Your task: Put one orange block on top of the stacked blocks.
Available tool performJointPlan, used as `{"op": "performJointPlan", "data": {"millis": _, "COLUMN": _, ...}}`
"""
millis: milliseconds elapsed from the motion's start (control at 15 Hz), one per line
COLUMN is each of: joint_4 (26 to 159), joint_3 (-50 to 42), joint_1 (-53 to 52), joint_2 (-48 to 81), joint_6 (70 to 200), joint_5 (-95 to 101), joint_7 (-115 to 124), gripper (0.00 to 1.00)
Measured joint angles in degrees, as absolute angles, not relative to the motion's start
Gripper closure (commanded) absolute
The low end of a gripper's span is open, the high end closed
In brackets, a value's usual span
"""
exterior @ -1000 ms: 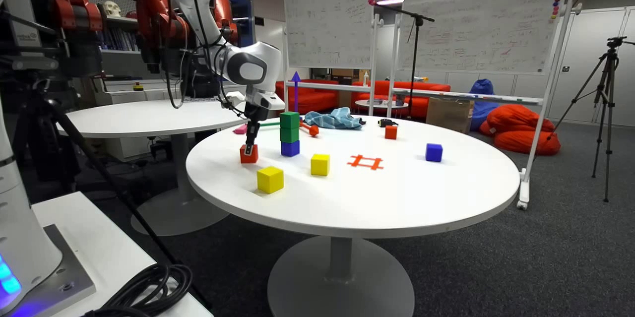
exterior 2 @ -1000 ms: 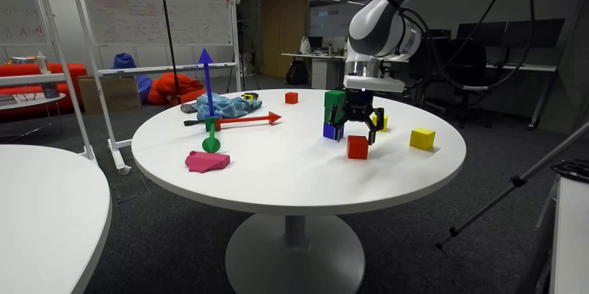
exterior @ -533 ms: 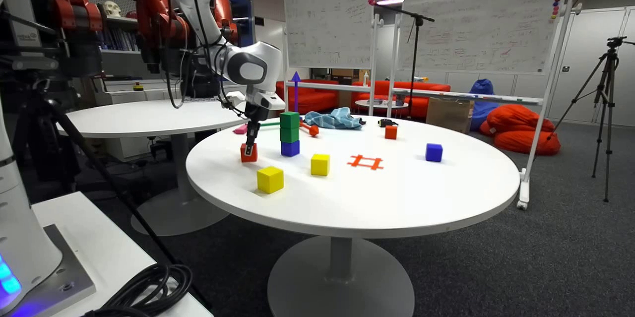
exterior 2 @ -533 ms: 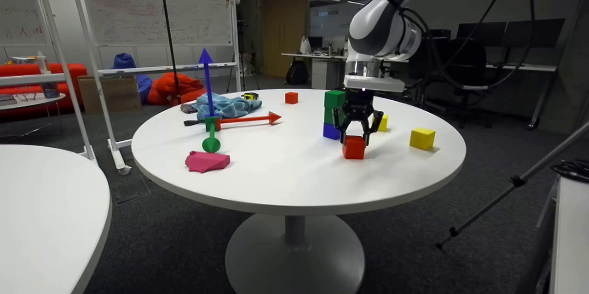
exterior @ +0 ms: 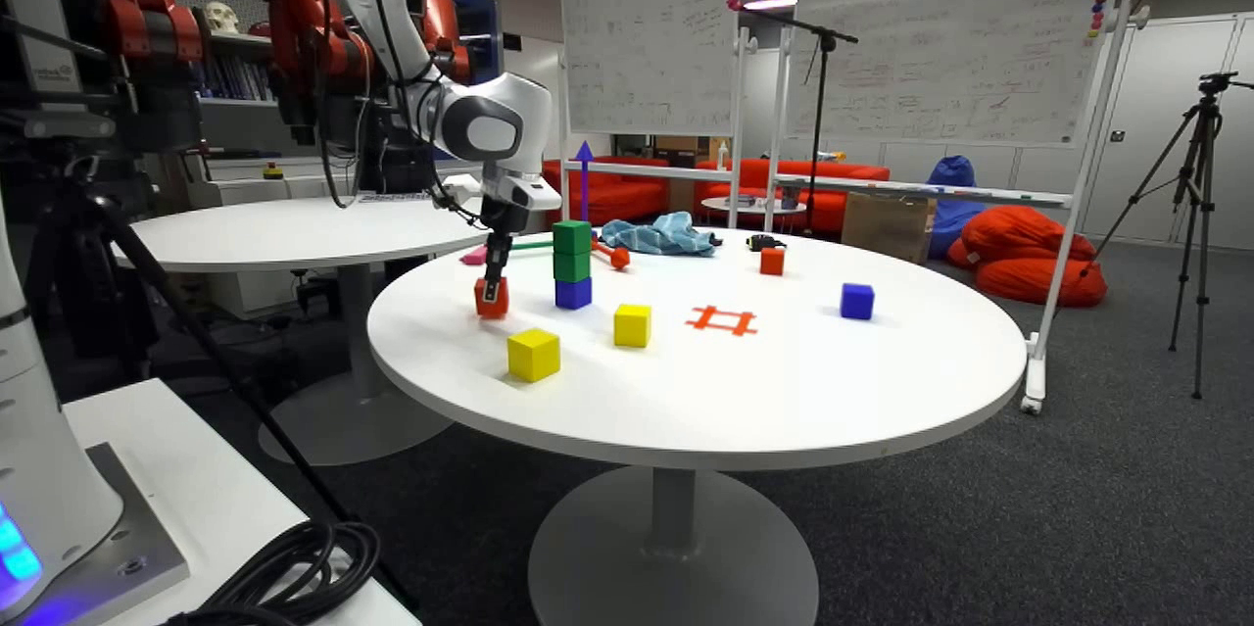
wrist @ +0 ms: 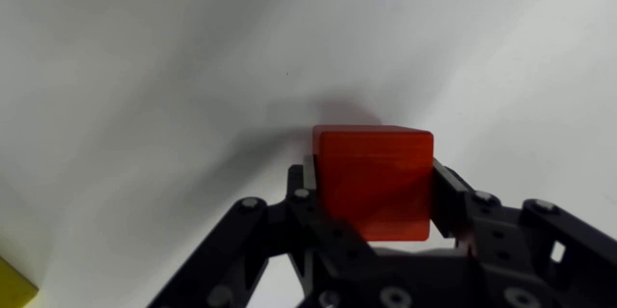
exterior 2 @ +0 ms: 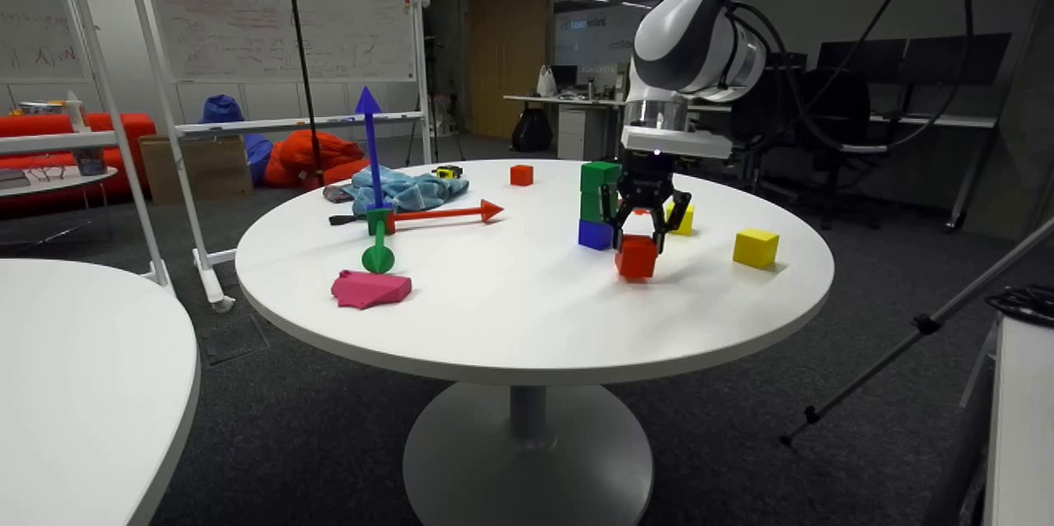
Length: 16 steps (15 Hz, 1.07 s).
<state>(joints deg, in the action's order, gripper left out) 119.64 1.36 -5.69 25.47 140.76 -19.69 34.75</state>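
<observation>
The black two-fingered gripper [exterior 2: 638, 244] clasps one small red-orange cube [exterior 2: 636, 260] just above the round white table [exterior 2: 494, 320], near an upright tower [exterior: 572, 265] of two green cubes over one blue. Both exterior views show a second red-orange cube [exterior: 772, 262] and two yellow cubes [exterior: 534, 356]; one loose blue cube [exterior: 857, 301] shows only in an exterior view. The wrist view shows both fingers [wrist: 444, 207] against opposite faces.

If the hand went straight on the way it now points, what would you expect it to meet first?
Probably the white tabletop: the hand points roughly down, gripping the orange block, whose underside would touch first. Any gap beneath the block looks slight, though depth is unclear.
</observation>
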Motion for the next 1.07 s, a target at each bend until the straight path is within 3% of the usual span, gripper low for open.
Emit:
{"op": "performJointPlan", "data": {"millis": 600, "joint_4": 136.6, "joint_3": 1.4, "joint_1": -5.4, "joint_2": 10.4, "joint_6": 154.7, "joint_5": -24.5, "joint_7": 32.7, "gripper": 0.71}}
{"op": "performJointPlan", "data": {"millis": 1067, "joint_4": 142.6, "joint_3": 1.3, "joint_1": -4.5, "joint_2": 3.0, "joint_6": 162.5, "joint_5": -24.8, "joint_7": 32.2, "gripper": 0.71}}
